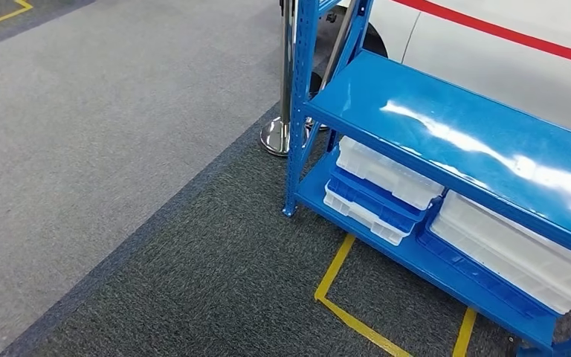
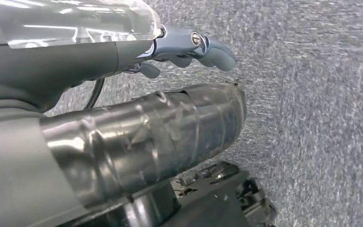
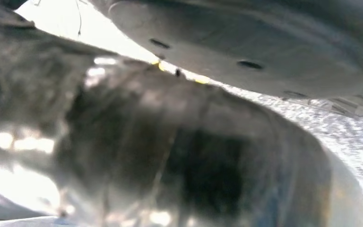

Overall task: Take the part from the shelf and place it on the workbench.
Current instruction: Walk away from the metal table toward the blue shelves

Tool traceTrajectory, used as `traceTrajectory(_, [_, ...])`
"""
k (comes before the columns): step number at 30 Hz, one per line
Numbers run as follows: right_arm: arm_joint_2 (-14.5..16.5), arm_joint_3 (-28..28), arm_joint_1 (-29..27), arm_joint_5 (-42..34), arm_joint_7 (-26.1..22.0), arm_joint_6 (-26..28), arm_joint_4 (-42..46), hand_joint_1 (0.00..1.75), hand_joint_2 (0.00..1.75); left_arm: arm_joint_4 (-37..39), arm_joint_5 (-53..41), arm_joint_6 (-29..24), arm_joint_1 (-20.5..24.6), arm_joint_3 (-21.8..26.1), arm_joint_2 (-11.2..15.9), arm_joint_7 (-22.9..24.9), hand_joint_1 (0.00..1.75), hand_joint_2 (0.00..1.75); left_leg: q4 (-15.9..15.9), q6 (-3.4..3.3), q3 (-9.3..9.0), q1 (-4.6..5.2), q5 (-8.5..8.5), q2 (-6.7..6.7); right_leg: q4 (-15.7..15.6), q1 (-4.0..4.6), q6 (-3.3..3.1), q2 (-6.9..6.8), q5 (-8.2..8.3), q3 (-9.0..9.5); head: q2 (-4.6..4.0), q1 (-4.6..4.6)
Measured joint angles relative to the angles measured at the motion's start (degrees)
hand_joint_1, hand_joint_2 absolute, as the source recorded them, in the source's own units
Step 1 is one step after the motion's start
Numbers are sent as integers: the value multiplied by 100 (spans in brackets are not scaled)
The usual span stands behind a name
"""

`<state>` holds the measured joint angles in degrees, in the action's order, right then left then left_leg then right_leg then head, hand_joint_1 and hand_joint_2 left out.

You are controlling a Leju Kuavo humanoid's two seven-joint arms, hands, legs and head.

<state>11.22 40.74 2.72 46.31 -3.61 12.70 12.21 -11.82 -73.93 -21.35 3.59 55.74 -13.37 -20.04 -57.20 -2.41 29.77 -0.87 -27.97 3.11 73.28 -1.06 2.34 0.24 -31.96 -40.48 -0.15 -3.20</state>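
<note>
A blue metal shelf (image 1: 453, 126) stands at the right of the head view, its middle board bare and glossy. On the bottom board lie stacked white and blue plastic boxes (image 1: 383, 186) and a larger white box (image 1: 513, 249) beside them. I cannot make out a separate part. My left hand (image 2: 170, 94) hangs over grey carpet, its tape-wrapped thumb apart from the dark fingers (image 2: 212, 49), with nothing held. In the right wrist view my right hand (image 3: 170, 156) is a dark blur too close to read.
A chrome post with a round base (image 1: 276, 137) stands at the shelf's left corner. Yellow floor tape (image 1: 334, 279) marks a box in front of the shelf. A white body with a red stripe (image 1: 505, 37) lies behind it. Grey carpet (image 1: 119, 149) stretches left.
</note>
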Motion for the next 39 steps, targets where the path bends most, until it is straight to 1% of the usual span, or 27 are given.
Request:
traceTrajectory(2, [-9, 1, -4, 1, 0, 0, -1, 0, 0, 0, -1, 3, 7, 0, -2, 0, 0, 0, -5, 37, -39, 4, -35, 111, -751, -1, -17, -166, 353, 404, 0, -1])
traceTrajectory(4, [-15, 1, 8, 5, 0, 0, 0, 0, 0, 0, -2, 7, 11, 0, -2, 0, 0, 0, -22, 103, -65, 34, -85, 205, -1321, 35, -93, -320, 525, 699, 0, 7])
traceTrajectory(5, [-15, 1, 10, 8, 0, 0, 0, 0, 0, 0, -2, 8, 18, 0, -2, 0, 0, 0, -25, 136, -76, 50, -105, 245, -1408, 56, -137, -343, 520, 736, 0, 11])
traceTrajectory(7, [-14, 1, -1, 12, 0, 0, 0, 0, 0, 0, -2, 9, 45, 0, -2, 0, 0, 0, -20, 196, -120, 57, -131, 318, -1411, 64, -214, -236, 523, 727, 0, 17])
traceTrajectory(8, [-14, 1, -8, 12, 0, 0, -1, 0, 0, 0, -2, 9, 57, 0, -2, 0, 0, 0, -47, 227, -134, 47, -168, 290, -1424, 54, -247, -188, 531, 731, 0, 16])
traceTrajectory(10, [-15, 1, -4, 13, 0, 0, 0, 0, 0, 0, -2, 10, 62, 0, -2, -1, 0, 0, -396, 277, -6, 20, -421, 59, -1452, 27, -318, -91, 558, 737, 0, 23])
traceTrajectory(12, [-16, 1, 6, 13, 0, -1, 0, 0, 0, 0, -1, 11, 43, 0, -1, -1, 0, 0, -1146, 299, 337, 9, -800, -191, -1453, 34, -361, 20, 565, 727, 0, 29])
traceTrajectory(13, [-16, 1, 8, 13, 0, -1, 0, 0, 0, 0, -1, 11, 29, 1, -1, 0, 0, 0, -1476, 302, 499, 7, -908, -234, -1451, 41, -369, 86, 566, 726, 0, 29])
traceTrajectory(14, [-16, 1, 6, 13, 0, -2, -1, 0, 0, 0, 0, 11, 17, 1, -1, 0, 0, 0, -1636, 299, 592, 8, -901, -253, -1449, 47, -371, 158, 566, 730, 0, 29])
traceTrajectory(15, [-16, 2, 5, 13, 0, -2, 0, 0, 0, 0, 0, 11, 8, 2, 0, 0, 0, 0, -1575, 289, 586, 9, -776, -264, -1445, 50, -372, 234, 565, 737, 0, 29])
traceTrajectory(16, [-16, 2, 4, 13, 0, -3, -1, 0, 0, 0, 0, 11, 5, 2, 1, 0, 0, 0, -1302, 271, 485, 8, -561, -292, -1439, 51, -371, 310, 564, 746, 0, 29])
traceTrajectory(18, [-10, 2, 8, 13, 0, -6, -2, 0, 0, 0, -1, 11, 2, 2, 2, 3, 0, 0, -541, 216, 192, 3, -161, -521, -1417, 55, -355, 450, 562, 744, 0, 27])
traceTrajectory(20, [2, 2, 14, 13, 1, -12, -3, 0, 0, 0, 0, 11, 6, 3, 3, 10, 0, 0, -137, 181, 47, 5, -48, -728, -1399, 45, -298, 563, 575, 702, 0, 26])
traceTrajectory(21, [7, 3, 12, 13, 2, -16, -4, 0, 0, 0, 1, 11, 11, 4, 4, 15, 0, 0, -105, 172, 36, 11, -60, -737, -1400, 36, -254, 617, 590, 678, 0, 26])
traceTrajectory(23, [8, 3, -6, 13, 2, -19, -5, 0, 0, 0, 1, 11, 22, 4, 4, 17, 0, 0, -53, 122, 14, 11, -25, -618, -1401, 21, -176, 665, 607, 644, 0, 26])
traceTrajectory(24, [7, 3, -8, 14, 2, -18, -5, 0, 0, 0, 1, 11, 22, 4, 2, 17, 0, 0, -18, 85, -3, 1, 2, -546, -1324, 27, -152, 570, 554, 601, 0, 17])
traceTrajectory(25, [7, 3, -4, 14, 2, -16, -6, 0, 0, 0, 1, 11, 21, 4, 0, 16, 0, 0, 15, 51, -12, -9, 25, -468, -1145, 37, -133, 431, 438, 513, 0, 8])
traceTrajectory(27, [6, 3, 12, 17, 1, -14, -6, 0, 0, 0, 1, 11, 7, 4, -2, 15, 0, 0, 35, 13, -15, -2, 33, -302, -462, 36, -102, 137, 68, 180, 0, -9])
traceTrajectory(28, [6, 3, 15, 18, 1, -15, -6, 0, 0, 0, 1, 11, -2, 5, -1, 15, 0, 0, 33, 8, -12, 6, 28, -215, -107, 26, -82, 77, -74, 6, 0, -7])
traceTrajectory(29, [6, 3, 13, 19, 1, -15, -6, 0, 0, 0, 2, 11, -7, 5, -1, 15, 0, 0, 29, 7, -13, 11, 20, -131, 118, 16, -66, 43, -125, -101, 0, -7])
traceTrajectory(30, [6, 3, 7, 20, 1, -15, -6, 0, 0, 0, 2, 11, -7, 6, 0, 15, 0, 0, 25, 11, -16, 12, 9, -55, 124, 8, -55, 18, -61, -94, 0, -7])
traceTrajectory(31, [4, 3, 2, 21, 2, -12, -6, 0, 0, 0, 3, 11, -4, 7, -1, 15, 0, 0, 20, 22, -27, 12, -5, 12, -98, 1, -52, -20, 97, 35, 0, -7])
traceTrajectory(32, [2, 3, -3, 23, 2, -7, -6, 0, 0, 0, 3, 11, 0, 7, -2, 15, 0, 0, 14, 40, -45, 13, -24, 72, -489, -1, -58, -103, 296, 256, 0, -8])
traceTrajectory(34, [-2, 3, 8, 27, 2, 4, -6, 0, 0, 0, 3, 11, -1, 7, -4, 15, 0, 0, -3, 99, -65, 38, -71, 176, -1190, 35, -110, -300, 521, 633, 0, -5])
traceTrajectory(35, [0, 3, 11, 30, 2, 7, -6, 0, 0, 0, 3, 11, 2, 7, -4, 15, 0, 0, -9, 131, -73, 53, -92, 220, -1358, 55, -147, -353, 545, 714, 0, -2])
traceTrajectory(37, [4, 3, 1, 38, 6, 7, -6, 0, 0, 0, 3, 11, 25, 7, -3, 15, 0, 0, -5, 190, -108, 70, -114, 299, -1402, 76, -222, -292, 531, 713, 0, 2])
traceTrajectory(39, [7, 3, -14, 51, 12, 14, -6, 0, 0, 0, 3, 11, 48, 7, -3, 15, 0, 0, -80, 248, -119, 49, -196, 227, -1431, 58, -292, -214, 546, 723, 0, 0])
